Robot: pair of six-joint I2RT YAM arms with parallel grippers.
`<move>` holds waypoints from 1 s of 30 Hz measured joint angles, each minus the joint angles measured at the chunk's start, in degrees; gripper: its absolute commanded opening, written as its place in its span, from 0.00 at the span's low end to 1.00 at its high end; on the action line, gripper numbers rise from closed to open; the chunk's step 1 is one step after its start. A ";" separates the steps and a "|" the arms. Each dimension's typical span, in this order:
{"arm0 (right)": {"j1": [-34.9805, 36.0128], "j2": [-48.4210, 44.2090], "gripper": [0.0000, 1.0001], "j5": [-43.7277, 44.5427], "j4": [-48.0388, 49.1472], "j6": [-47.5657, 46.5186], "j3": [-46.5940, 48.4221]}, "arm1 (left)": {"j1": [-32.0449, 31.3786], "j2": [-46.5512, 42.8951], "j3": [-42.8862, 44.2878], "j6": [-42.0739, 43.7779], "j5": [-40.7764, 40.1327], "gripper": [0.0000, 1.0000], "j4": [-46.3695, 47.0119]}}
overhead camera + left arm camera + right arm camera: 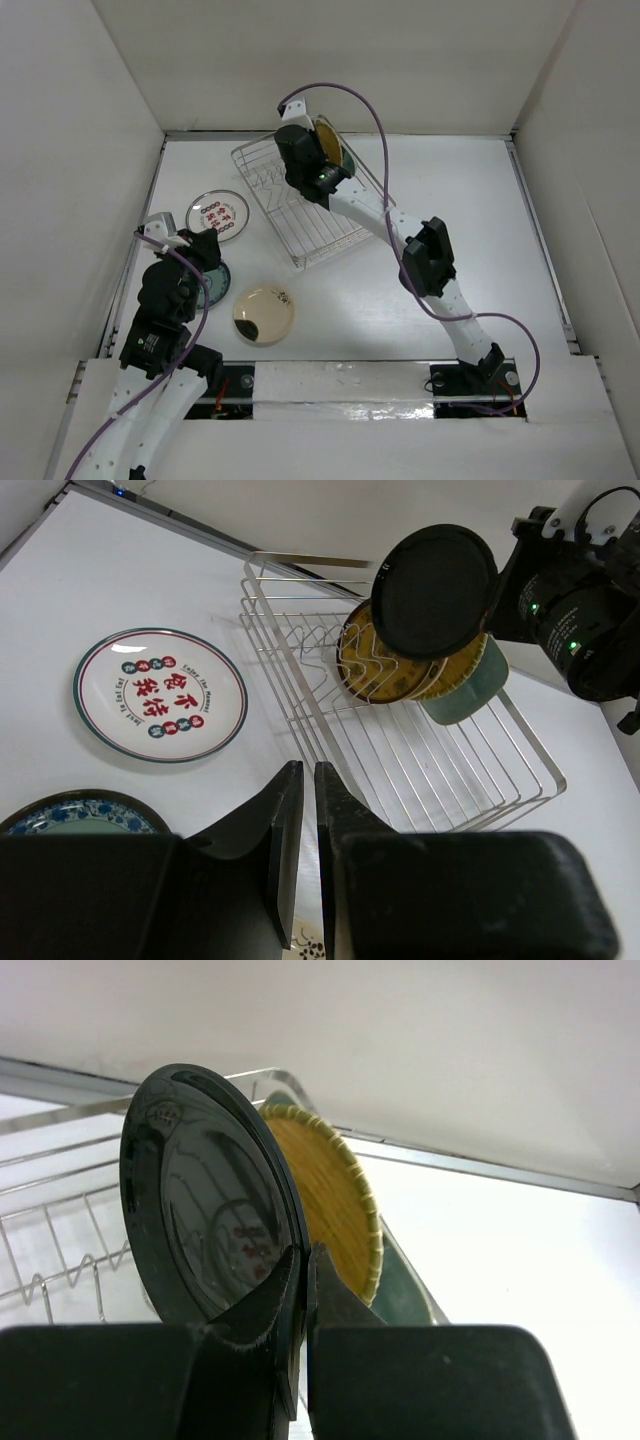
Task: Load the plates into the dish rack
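Note:
My right gripper (308,1260) is shut on the rim of a glossy black plate (210,1210), holding it on edge above the back of the silver wire dish rack (420,770). Behind that black plate (435,590), a gold patterned plate (380,670) and a pale green dish (465,695) stand upright in the rack. On the table lie a white plate with red marks (218,213), a teal plate (214,287) and a cream plate with a dark blotch (264,315). My left gripper (308,780) hangs over the table left of the rack, shut with nothing in it.
White walls close in the table at the back and on both sides. The dish rack (300,210) sits at an angle at the back middle. The right arm (430,260) stretches across the table's middle to the rack.

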 measured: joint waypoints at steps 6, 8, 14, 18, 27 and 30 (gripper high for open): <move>-0.09 0.22 0.00 0.20 0.42 -0.61 -0.26 | 0.00 0.00 0.00 0.24 0.02 0.08 0.02; -0.07 0.81 0.00 0.20 0.50 -0.85 -0.26 | 0.00 0.00 0.00 0.28 0.02 0.08 0.00; 0.11 4.07 0.00 0.28 0.52 -2.08 -0.26 | 0.00 0.04 0.00 0.46 0.02 0.08 0.07; 0.44 4.92 0.15 -0.04 1.20 -2.43 -0.26 | 0.00 0.46 -0.02 0.61 0.04 0.08 0.09; 1.16 -7.39 0.48 -7.30 2.32 3.76 -17.38 | 0.00 0.61 -0.02 0.70 0.07 0.08 0.09; 1.40 -19.21 0.00 -14.27 3.82 9.18 -31.56 | 0.00 0.66 0.00 0.72 0.22 0.08 0.09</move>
